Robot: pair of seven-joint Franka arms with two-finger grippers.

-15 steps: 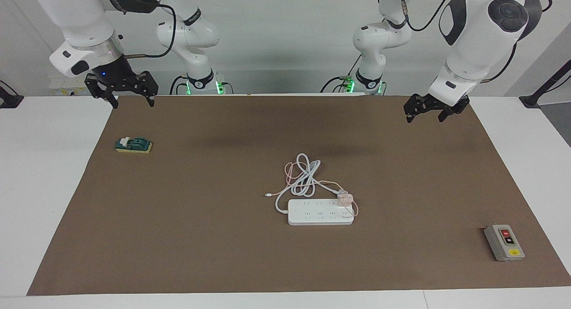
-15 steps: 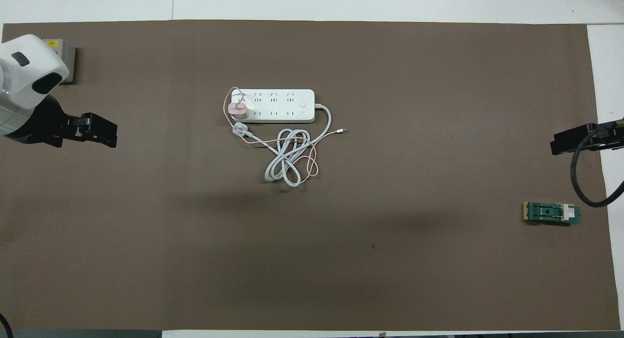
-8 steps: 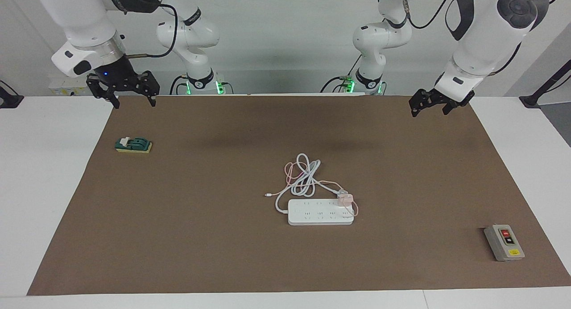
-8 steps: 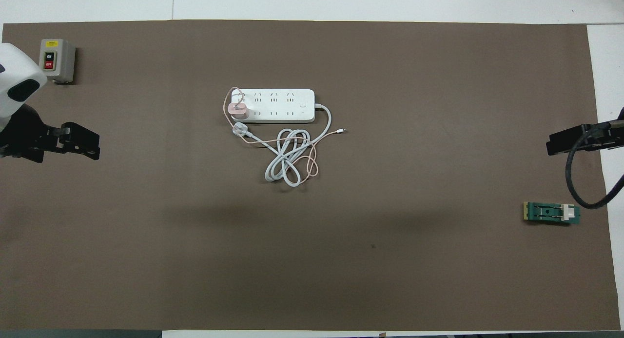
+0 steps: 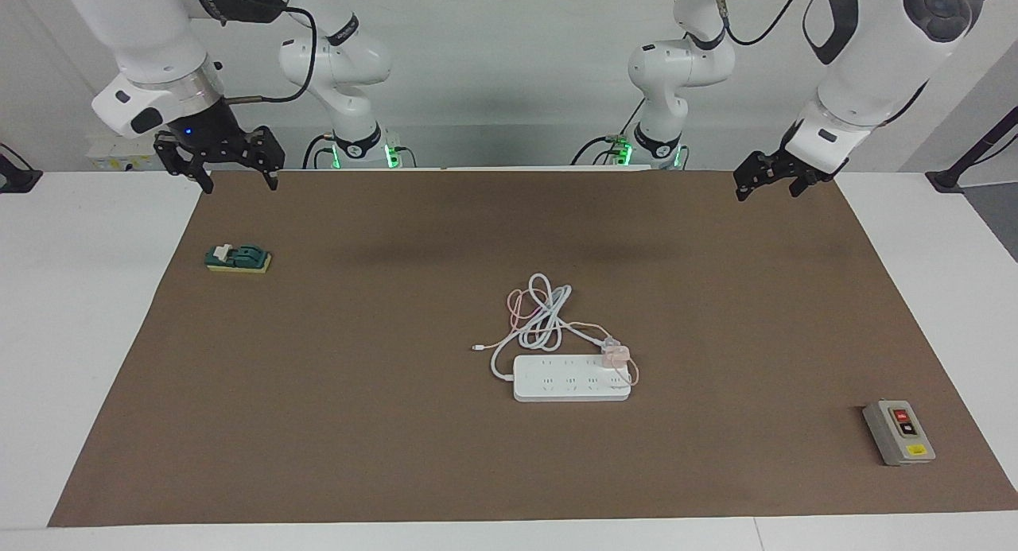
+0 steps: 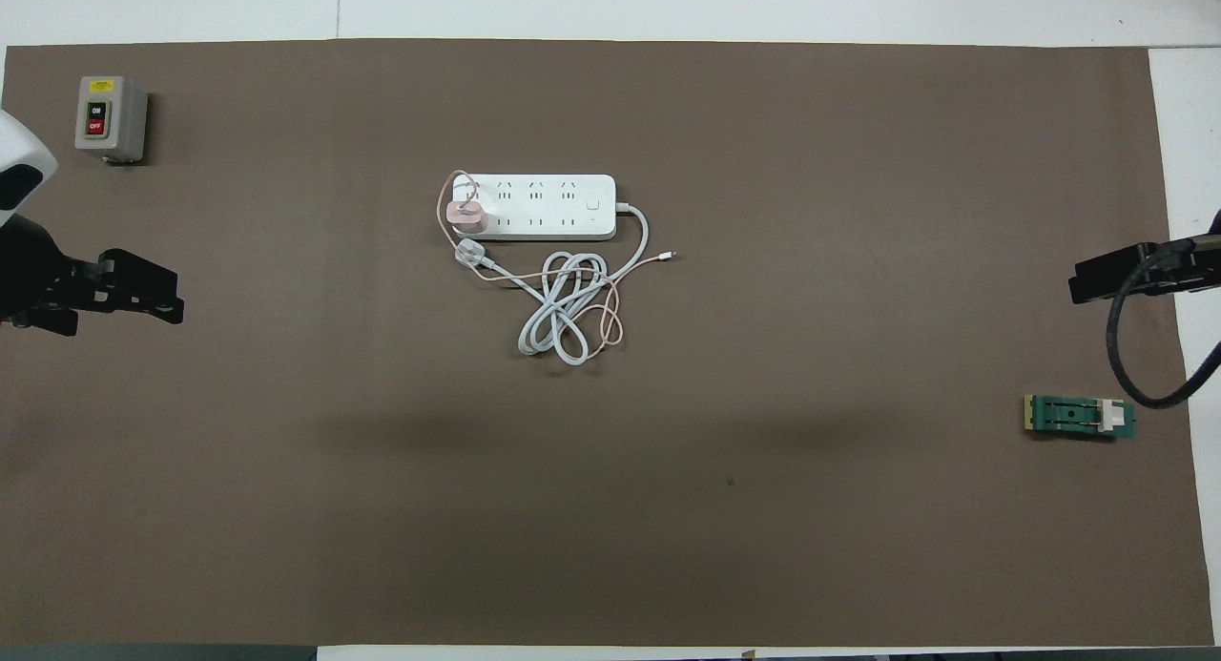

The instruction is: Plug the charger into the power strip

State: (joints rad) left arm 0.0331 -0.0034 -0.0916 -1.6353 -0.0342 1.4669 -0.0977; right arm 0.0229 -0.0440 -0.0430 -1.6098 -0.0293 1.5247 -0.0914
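Charger (image 5: 616, 355) sits on the power strip (image 5: 571, 378) mid-bench, at the strip's end toward the left arm. Left end effector (image 5: 767, 180), fingers apart, hangs over its short side of the mat near the middle, well clear. Right end effector (image 5: 221, 162), fingers spread, hangs over the other short side.

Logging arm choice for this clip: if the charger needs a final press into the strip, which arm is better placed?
Left, clearly. The charger sits on the power strip at its left-arm end. Left gripper and right gripper both hang empty over the mat's short sides.
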